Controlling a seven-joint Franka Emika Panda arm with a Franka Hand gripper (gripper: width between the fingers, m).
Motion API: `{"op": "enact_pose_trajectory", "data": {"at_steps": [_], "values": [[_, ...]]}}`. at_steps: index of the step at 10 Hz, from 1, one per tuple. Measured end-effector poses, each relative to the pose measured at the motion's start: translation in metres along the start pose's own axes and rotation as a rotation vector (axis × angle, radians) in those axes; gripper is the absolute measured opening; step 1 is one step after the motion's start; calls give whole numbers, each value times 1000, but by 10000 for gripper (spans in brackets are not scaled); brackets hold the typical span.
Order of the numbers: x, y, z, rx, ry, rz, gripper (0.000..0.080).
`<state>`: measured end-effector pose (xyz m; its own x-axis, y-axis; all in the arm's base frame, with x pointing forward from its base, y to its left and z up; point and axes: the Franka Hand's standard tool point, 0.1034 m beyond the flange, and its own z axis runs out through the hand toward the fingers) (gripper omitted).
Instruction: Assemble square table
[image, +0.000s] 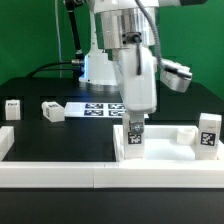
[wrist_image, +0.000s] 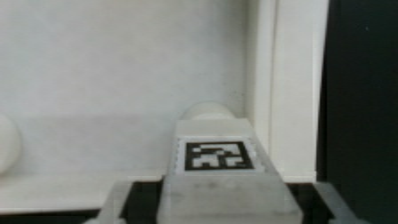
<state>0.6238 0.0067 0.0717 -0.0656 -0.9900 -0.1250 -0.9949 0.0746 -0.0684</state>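
Note:
The square table's white panel (image: 163, 150) lies flat just behind the front rail, rim up. My gripper (image: 135, 126) comes straight down over the corner at the exterior view's left and is shut on a short white leg (image: 135, 139) that stands upright there with its tag facing the camera. In the wrist view the same leg (wrist_image: 217, 158) sits between my fingers (wrist_image: 128, 203), with the panel's flat face (wrist_image: 125, 80) and raised rim (wrist_image: 269, 70) beyond it. Whether the leg's tip is in a hole is hidden. A second tagged leg (image: 207, 133) stands upright by the panel's right end.
Two more tagged legs (image: 52, 111) (image: 12, 108) lie on the black table at the exterior view's left. The marker board (image: 100, 108) lies behind my gripper. A long low white rail (image: 90, 172) runs along the front edge.

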Motion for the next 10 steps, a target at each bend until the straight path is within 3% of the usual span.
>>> {"op": "enact_pose_trajectory", "data": {"at_steps": [3,4,5,6,7,10], "values": [[-4,0,1,4,-5,50,290],[-3,-1,1,5,-1,-23,469],[-1,-2,0,9,5,-240,586],[-1,-5,-2,7,13,-442,586],[-2,-5,-2,6,14,-563,636],[-1,-5,-2,3,17,-734,646]]}}
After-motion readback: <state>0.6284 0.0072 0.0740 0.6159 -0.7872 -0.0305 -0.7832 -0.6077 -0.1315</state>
